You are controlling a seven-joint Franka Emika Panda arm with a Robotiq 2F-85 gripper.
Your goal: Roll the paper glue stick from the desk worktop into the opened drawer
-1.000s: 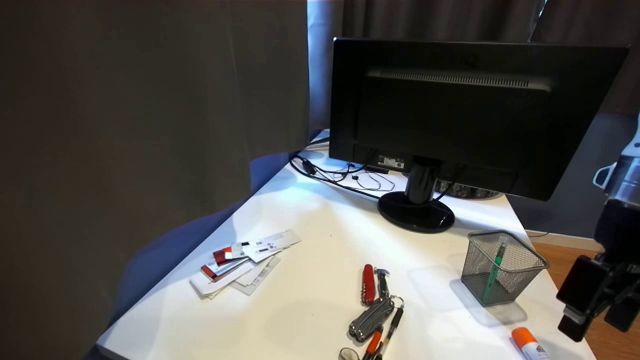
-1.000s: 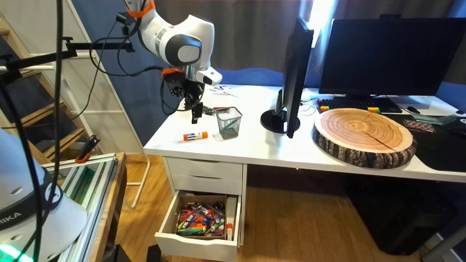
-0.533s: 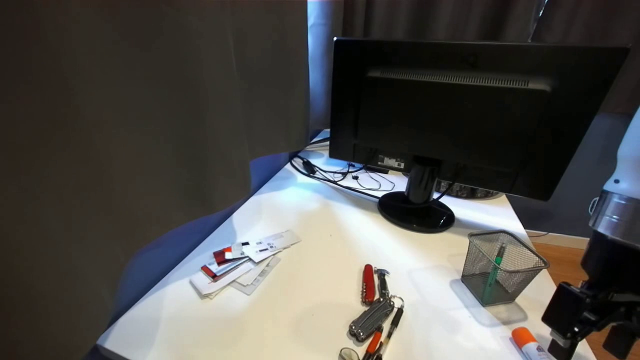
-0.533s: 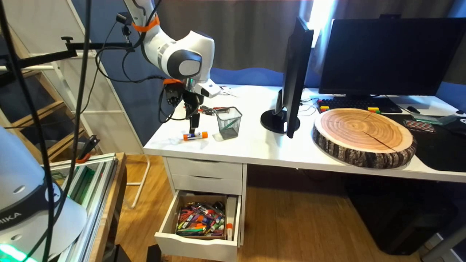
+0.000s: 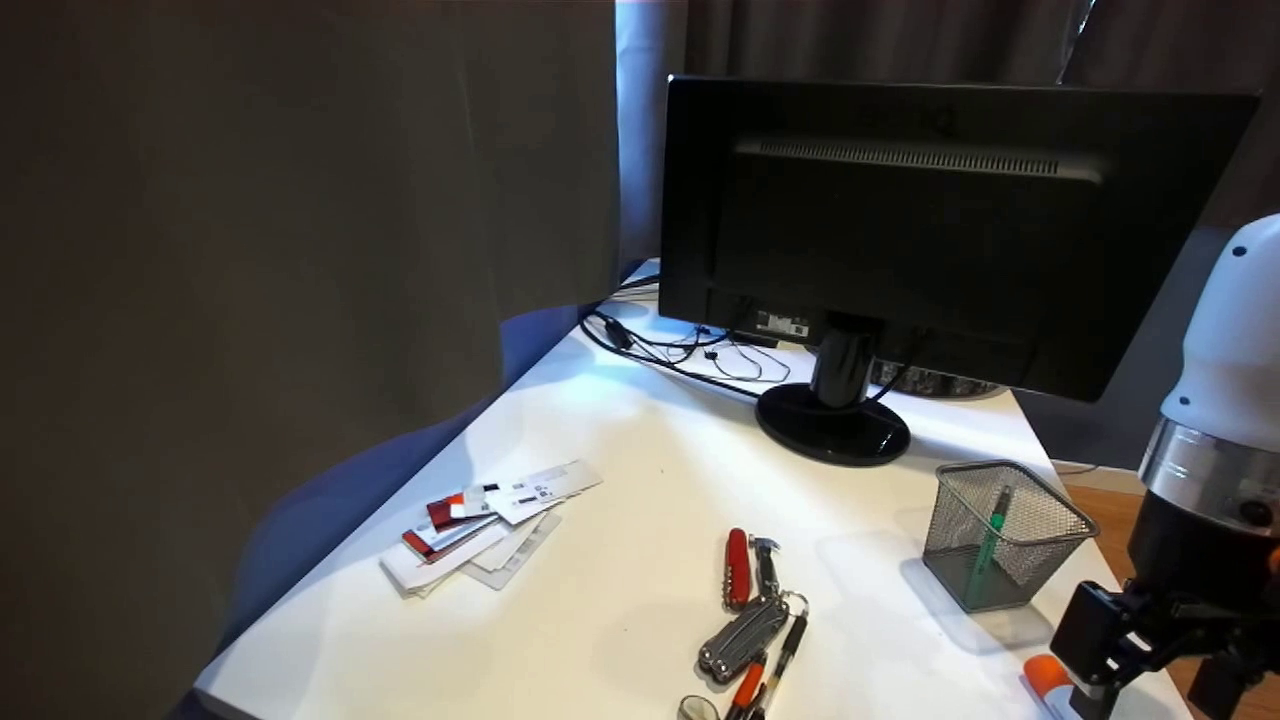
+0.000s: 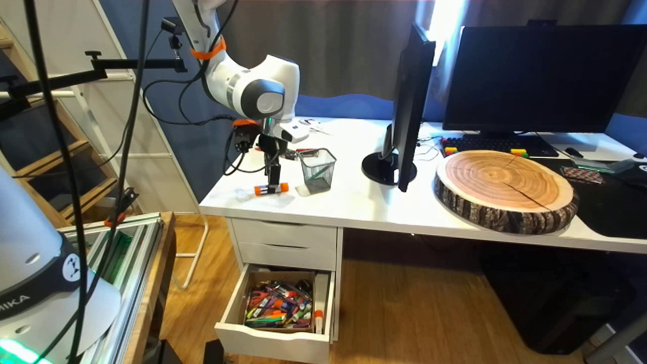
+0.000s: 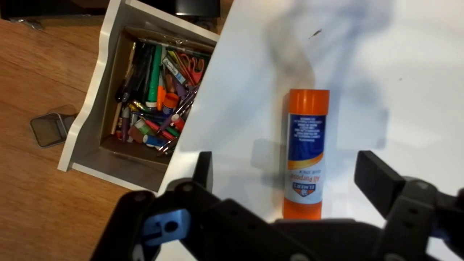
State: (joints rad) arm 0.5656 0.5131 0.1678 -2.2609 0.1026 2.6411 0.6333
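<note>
Well, the paper glue stick [image 7: 306,145] lies on its side on the desk worktop [image 7: 417,108], near the edge and roughly in line with it, its orange cap toward the top of the wrist view. The gripper [image 7: 284,165] straddles the glue stick: its two fingers [image 7: 377,177] stand widely parted, one to either side, and white worktop shows between each of them and the glue stick, so nothing is gripped. The fingertips do not touch the worktop. In both exterior views the white arm [image 6: 280,71] hangs above the glue stick, and the gripper hides part of it.

Lower than the glue stick, past the worktop's edge, the opened drawer [image 6: 275,346] juts out, with a cardboard box [image 7: 132,152] of pens and markers [image 7: 155,72] inside. Just beside the glue stick, but apart from it, the mesh cup [image 5: 1040,575] stands upright, a green pen [image 5: 985,550] leaning inside. Farther from the glue stick than the cup are a black monitor [image 5: 930,240] and a round wood slice [image 6: 505,179]. In an exterior view a red pocket knife [image 5: 737,568] and a multi-tool [image 5: 743,640] lie well apart from the glue stick, and some overlapping cards [image 5: 545,490] farther from it again
</note>
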